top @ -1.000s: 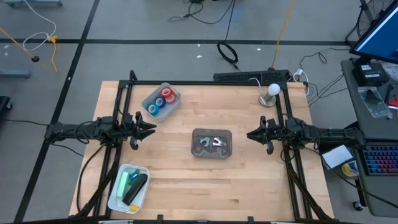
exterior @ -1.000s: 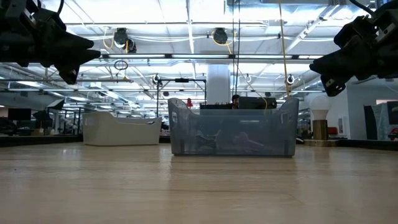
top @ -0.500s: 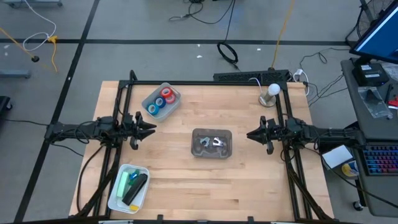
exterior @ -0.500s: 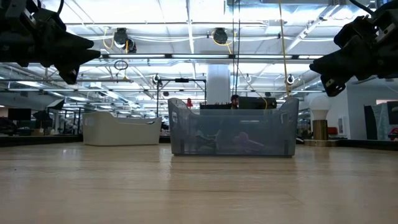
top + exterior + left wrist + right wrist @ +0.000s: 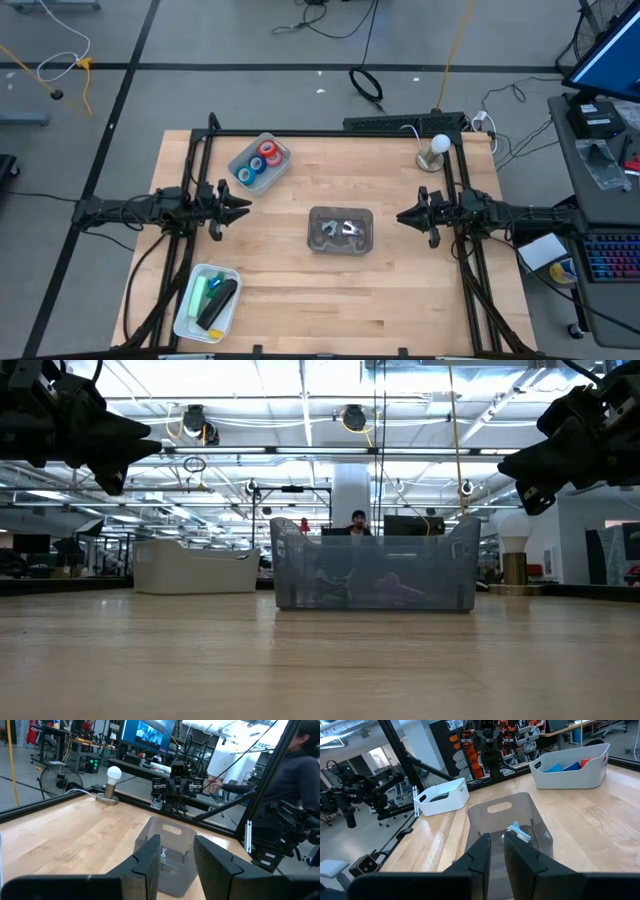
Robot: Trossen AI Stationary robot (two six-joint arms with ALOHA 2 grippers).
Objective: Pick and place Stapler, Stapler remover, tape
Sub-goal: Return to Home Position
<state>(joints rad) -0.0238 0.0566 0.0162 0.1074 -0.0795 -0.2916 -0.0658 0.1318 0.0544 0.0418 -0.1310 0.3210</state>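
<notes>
Left hand [image 5: 238, 208] sat mid-left in the high view, fingers parted and holding nothing. Right hand [image 5: 404, 216] sat mid-right, fingers narrowly parted and empty. Red and blue tape rolls [image 5: 268, 153] lay in the white plastic bin [image 5: 245, 150], upper left of the wooden tabletop [image 5: 400, 290]. Low view showed the smoky translucent bin [image 5: 372, 575] at centre, with a person [image 5: 358, 520] behind it. Text on the monitor [image 5: 147, 732] in the left wrist view was too small to read.

Matt wooden table [image 5: 400, 290]; translucent plastic bin [image 5: 340, 211]
</notes>
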